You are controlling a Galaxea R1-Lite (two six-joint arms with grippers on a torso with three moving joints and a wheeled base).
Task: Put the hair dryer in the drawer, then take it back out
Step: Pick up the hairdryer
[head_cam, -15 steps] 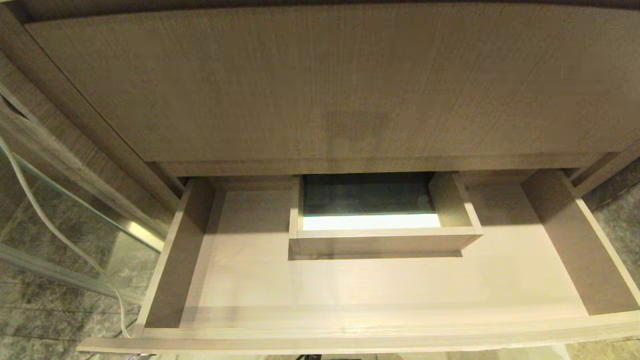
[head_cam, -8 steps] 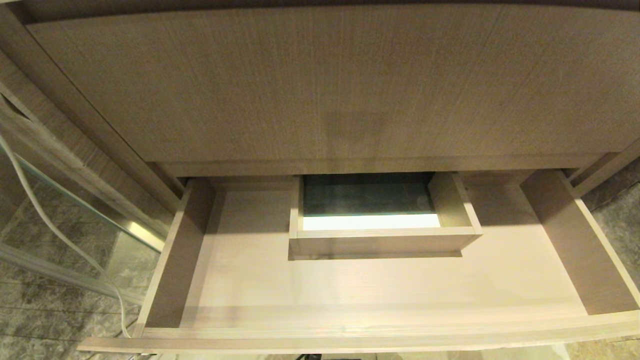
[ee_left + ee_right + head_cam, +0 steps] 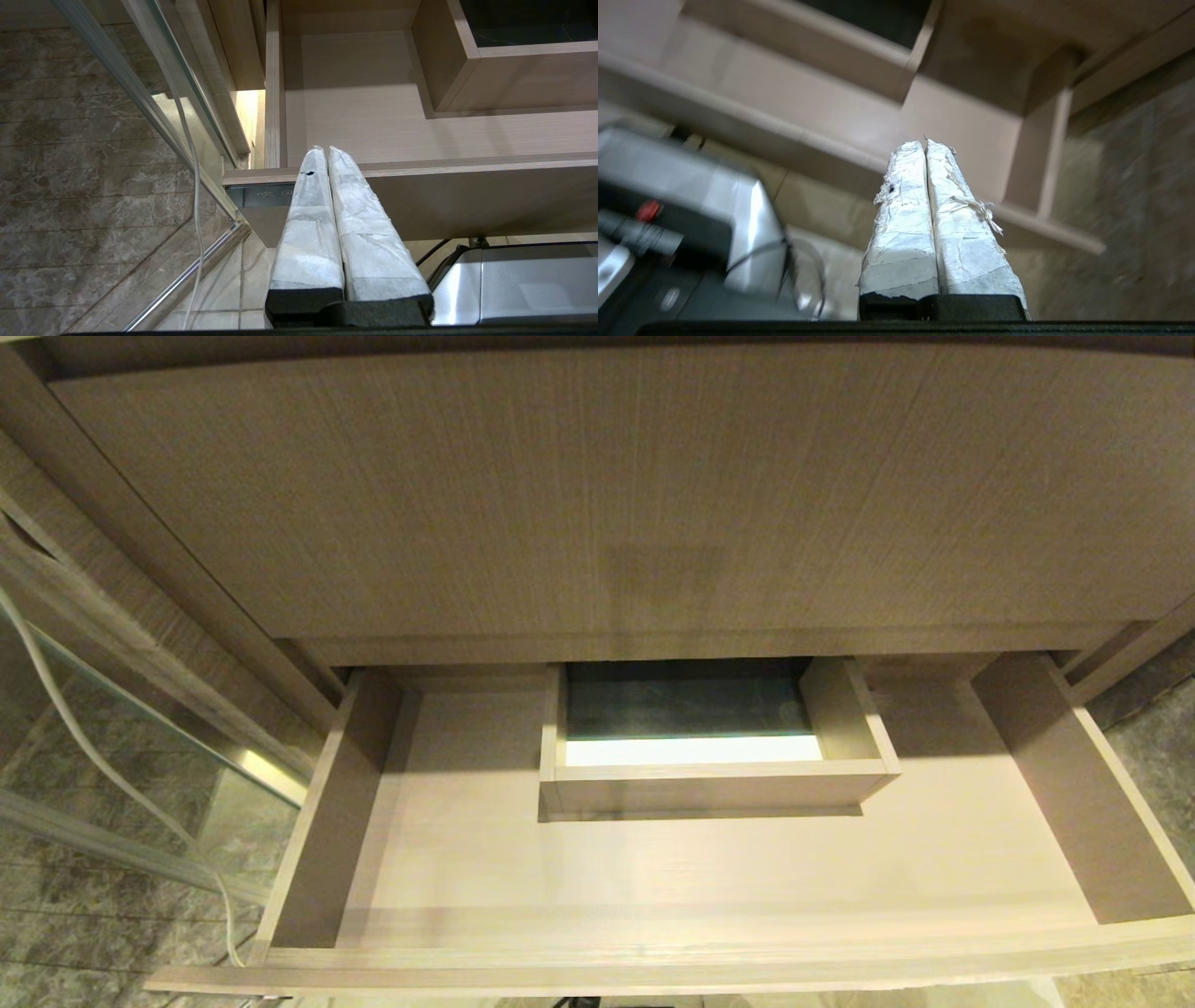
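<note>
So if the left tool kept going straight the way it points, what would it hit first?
Probably the drawer's front edge: the shut left tool points at that rim from below and outside. Depth is unclear, so it might just clear the rim and reach the drawer floor.

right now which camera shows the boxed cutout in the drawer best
The head view: the whole boxed cutout sits centred in the open drawer. The left wrist view catches only one corner; the right wrist view shows part of it, blurred.

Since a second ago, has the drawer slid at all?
No. The drawer sits just as far out from the panel above it.
</note>
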